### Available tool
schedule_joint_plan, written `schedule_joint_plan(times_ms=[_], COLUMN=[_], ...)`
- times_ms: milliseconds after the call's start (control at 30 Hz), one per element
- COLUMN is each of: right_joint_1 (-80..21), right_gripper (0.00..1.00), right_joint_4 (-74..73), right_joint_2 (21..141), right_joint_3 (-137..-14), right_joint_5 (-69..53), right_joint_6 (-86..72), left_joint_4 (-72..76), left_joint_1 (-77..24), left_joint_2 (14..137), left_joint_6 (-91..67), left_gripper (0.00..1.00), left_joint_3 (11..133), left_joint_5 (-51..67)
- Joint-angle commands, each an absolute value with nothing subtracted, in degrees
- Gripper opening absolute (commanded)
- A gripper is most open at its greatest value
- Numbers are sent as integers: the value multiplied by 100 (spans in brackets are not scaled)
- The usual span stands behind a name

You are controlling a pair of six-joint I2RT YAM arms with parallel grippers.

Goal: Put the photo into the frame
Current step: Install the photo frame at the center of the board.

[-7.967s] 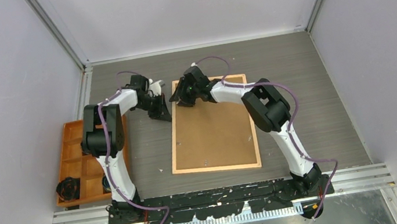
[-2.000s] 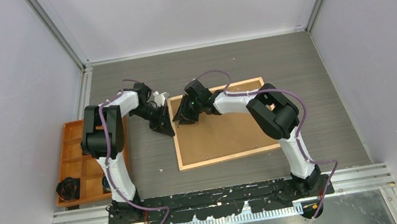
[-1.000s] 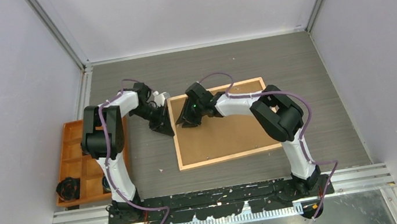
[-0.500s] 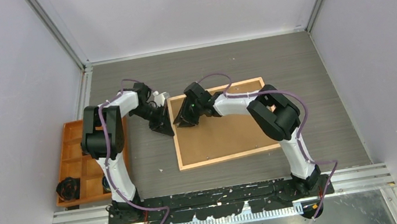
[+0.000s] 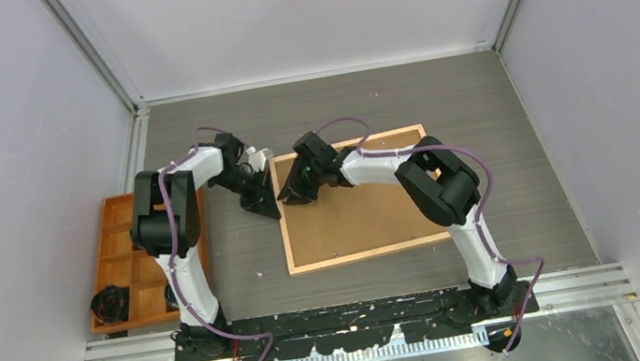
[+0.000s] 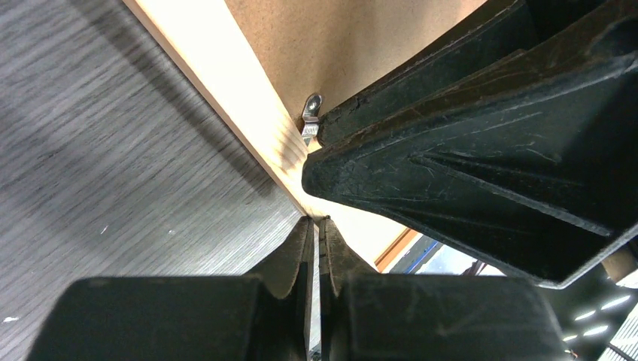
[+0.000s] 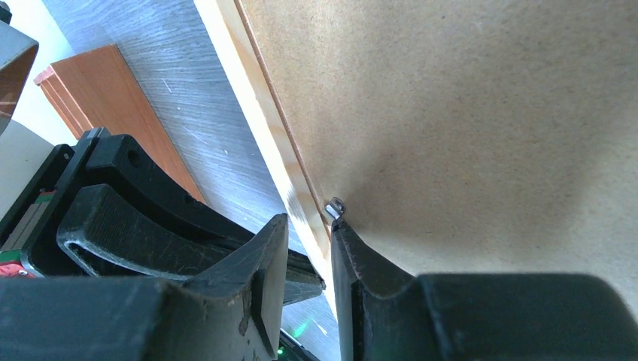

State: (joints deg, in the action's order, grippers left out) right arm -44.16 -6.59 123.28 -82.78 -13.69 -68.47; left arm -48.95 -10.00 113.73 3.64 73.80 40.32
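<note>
The frame [image 5: 369, 253] lies face down on the table, its brown backing board [image 5: 359, 213] on top. The photo is hidden. My left gripper [image 5: 265, 209] is shut with nothing in it, its tips [image 6: 316, 219] touching the outside of the frame's left strip [image 6: 226, 83]. My right gripper [image 5: 292, 194] is open and straddles that same strip [image 7: 256, 120]. Its inner finger [image 7: 361, 256] rests on the board against a small metal tab [image 7: 333, 207]. Its outer finger [image 7: 263, 256] hangs just outside the strip, apart from it. The two grippers nearly touch.
An orange compartment tray [image 5: 124, 260] stands at the table's left edge with a black coil [image 5: 110, 302] in its near corner. More metal tabs sit along the frame's inner edges. Grey walls close in the table on both sides.
Since the earliest frame the frame has turned from upright to lengthwise. In the last second my right gripper edged left onto the strip and its jaws narrowed a little. My left arm stayed put.
</note>
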Motion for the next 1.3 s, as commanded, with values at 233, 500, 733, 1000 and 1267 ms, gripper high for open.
schedule_joint_plan(times_ms=[233, 500, 733, 1000, 1267], right_joint_1=[-4435, -4389, -4382, -4016, -2385], right_gripper=[31, 31, 30, 41, 77], right_joint_4=[-510, -453, -396, -82, -426], right_joint_2=[12499, 12592, 12607, 11816, 9754], right_joint_3=[-8434, -8523, -8521, -8173, -6672], right_joint_5=[-977, -937, -949, -1212, -1230], right_joint_6=[-6899, -6885, -6861, -6706, -6106], left_joint_4=[-4439, -4464, -4499, -4768, -5126], left_joint_1=[-1055, -1055, -1055, -993, -853], left_joint_2=[11286, 11272, 11273, 11127, 10782], left_joint_6=[589, 597, 646, 878, 1459], left_gripper=[4, 4, 4, 4, 5], left_joint_3=[7312, 7321, 7316, 7410, 7399], left_joint_5=[3751, 3769, 3758, 3636, 3413])
